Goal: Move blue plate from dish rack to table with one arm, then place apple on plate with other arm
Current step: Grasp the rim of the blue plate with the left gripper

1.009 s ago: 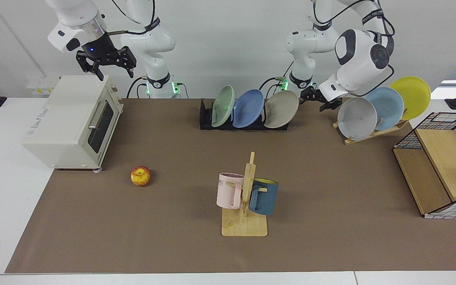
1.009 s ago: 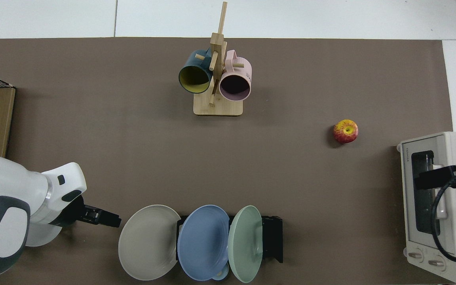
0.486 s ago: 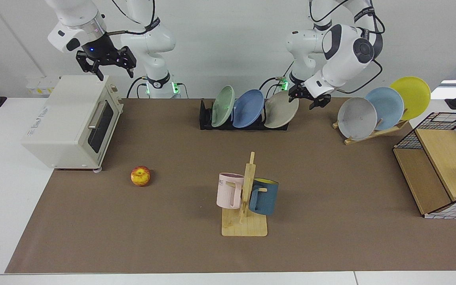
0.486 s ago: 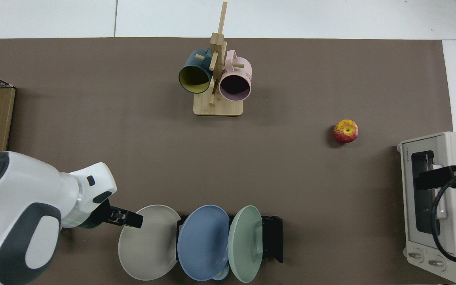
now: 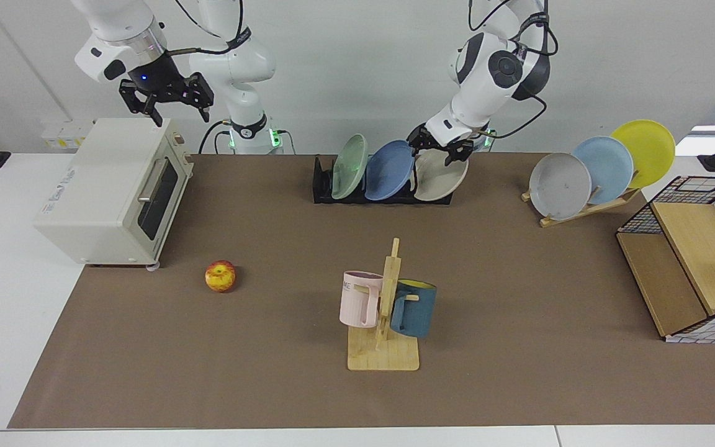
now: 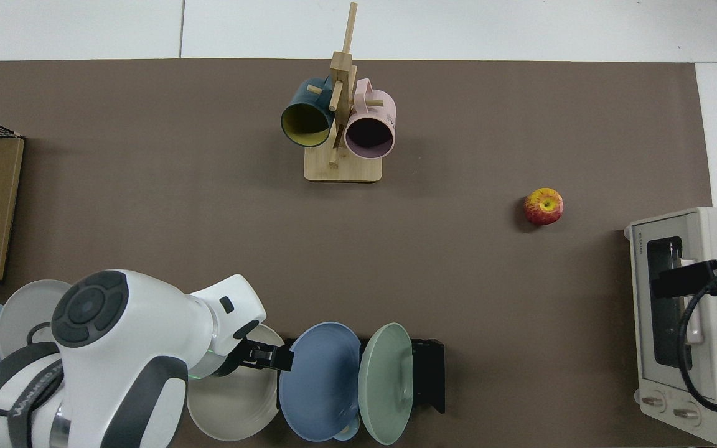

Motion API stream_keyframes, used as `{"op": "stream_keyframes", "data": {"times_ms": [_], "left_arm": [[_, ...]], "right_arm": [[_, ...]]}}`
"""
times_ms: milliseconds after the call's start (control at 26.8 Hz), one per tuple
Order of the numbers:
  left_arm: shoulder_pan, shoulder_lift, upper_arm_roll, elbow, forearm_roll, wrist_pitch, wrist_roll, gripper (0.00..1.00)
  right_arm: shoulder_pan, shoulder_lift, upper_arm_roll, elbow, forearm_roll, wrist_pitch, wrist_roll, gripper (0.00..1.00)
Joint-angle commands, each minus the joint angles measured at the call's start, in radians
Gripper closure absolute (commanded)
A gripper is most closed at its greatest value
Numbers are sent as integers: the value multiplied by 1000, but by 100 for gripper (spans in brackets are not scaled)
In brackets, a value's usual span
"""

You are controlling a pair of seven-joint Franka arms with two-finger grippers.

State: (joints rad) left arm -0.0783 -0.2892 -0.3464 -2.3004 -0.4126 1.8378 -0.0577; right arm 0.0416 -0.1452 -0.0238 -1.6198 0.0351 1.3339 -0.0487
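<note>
Left hand (image 5: 441, 146) is being held open at the blue plate (image 5: 388, 169) rim, plate racked in dish rack (image 5: 323, 186) just beside it. Right hand (image 5: 165, 99) is being parked open above toaster oven (image 5: 109, 192); apple (image 5: 220, 275) is lying on worktop (image 5: 519, 298), well below it.

Two white Franka arms with dark fittings

Both arms have glossy white rounded shells, grey joint caps, black bands and loose black cables; green lights glow at their bases, and each ends in a black gripper, the right gripper (image 5: 165, 93) showing a blue light.
</note>
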Motion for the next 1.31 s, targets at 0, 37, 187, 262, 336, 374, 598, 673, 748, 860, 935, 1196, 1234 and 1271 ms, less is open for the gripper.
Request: {"op": "stream_keyframes", "data": {"times_ms": [0, 37, 187, 262, 336, 374, 598, 673, 748, 860, 935, 1196, 1234, 1271], "left_arm": [[-57, -11, 4, -47, -20, 67, -59, 2], [-58, -13, 4, -48, -23, 67, -60, 2], [-78, -21, -12, -63, -23, 69, -62, 6], [-78, -21, -34, -70, -18, 75, -62, 10], [-77, -25, -58, -85, -14, 92, -62, 16], [-77, -28, -65, -94, -14, 100, -63, 19], [-77, -30, -114, -109, -8, 126, -105, 45], [-77, -28, -118, -109, -3, 124, -105, 70], [-75, -28, -118, -109, 11, 120, -103, 88], [-74, -28, -120, -105, 61, 110, -105, 100], [-74, -28, -118, -103, 71, 107, -102, 100], [-63, -27, -118, -73, 124, 58, -106, 100], [-61, -27, -118, -65, 124, 45, -114, 100], [-61, -27, -117, -57, 124, 31, -125, 100]], "right_arm": [[-19, -8, 7, -8, 17, 8, -25, 0], [-19, -8, 5, -8, 17, 8, -25, 0], [-19, -8, 5, -8, 17, 8, -25, 0], [-19, -8, 5, -6, 19, 8, -25, 0], [-19, -8, 5, -6, 17, 8, -25, 0], [-17, -8, 5, -6, 19, 8, -25, 0], [-19, -8, 7, -8, 19, 8, -25, 0], [-19, -8, 7, -8, 19, 8, -25, 0], [-19, -8, 5, -6, 17, 8, -25, 0], [-19, -8, 5, -6, 17, 8, -25, 0], [-19, -8, 7, -8, 17, 8, -25, 0], [-19, -8, 5, -8, 17, 8, -25, 0], [-19, -8, 5, -6, 17, 8, -25, 0], [-19, -8, 7, -8, 19, 8, -25, 0]]}}
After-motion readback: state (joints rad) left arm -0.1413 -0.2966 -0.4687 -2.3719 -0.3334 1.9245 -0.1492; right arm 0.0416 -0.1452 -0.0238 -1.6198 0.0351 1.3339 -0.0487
